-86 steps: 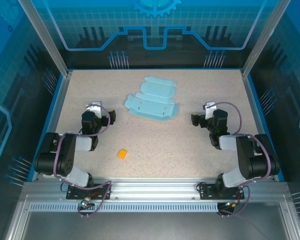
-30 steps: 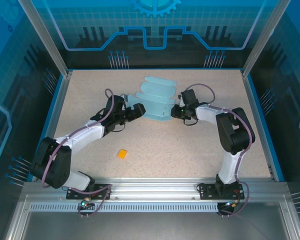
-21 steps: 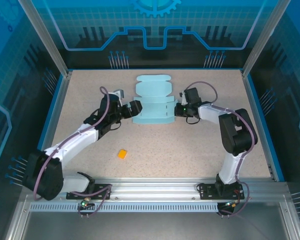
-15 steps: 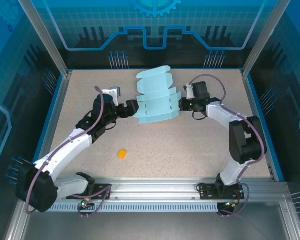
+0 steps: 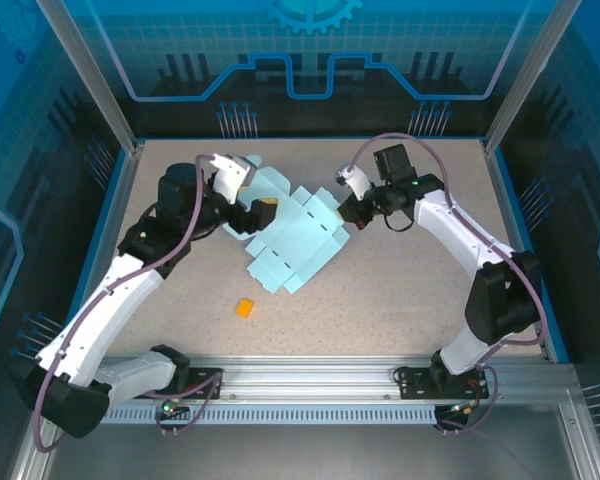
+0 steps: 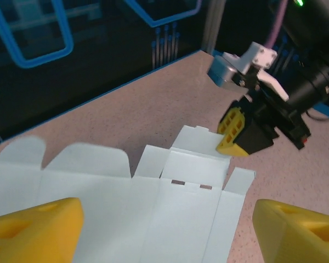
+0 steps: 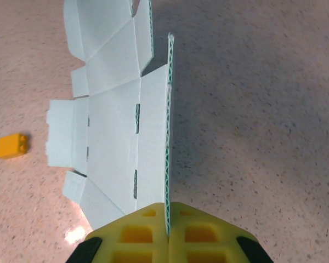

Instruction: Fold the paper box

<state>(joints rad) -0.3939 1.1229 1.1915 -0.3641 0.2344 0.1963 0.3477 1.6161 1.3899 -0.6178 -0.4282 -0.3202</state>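
Holds the box as a flat unfolded sheet over mid-table, between the two arms, one side apparently raised. Clenches the right gripper on one edge of it, thin card squeezed between the yellow pads. Spreads the left gripper wide over the opposite side, fingers well apart with card below them, grasping nothing. Risks a tear or stray crease at that single pinch if pulled sideways; risks a slip, with just a narrow strip caught. Risks bending the wrong score line if the left fingers shut on a loose flap rather than a main panel. Might also drag the near corner toward the block, close by, and snag there
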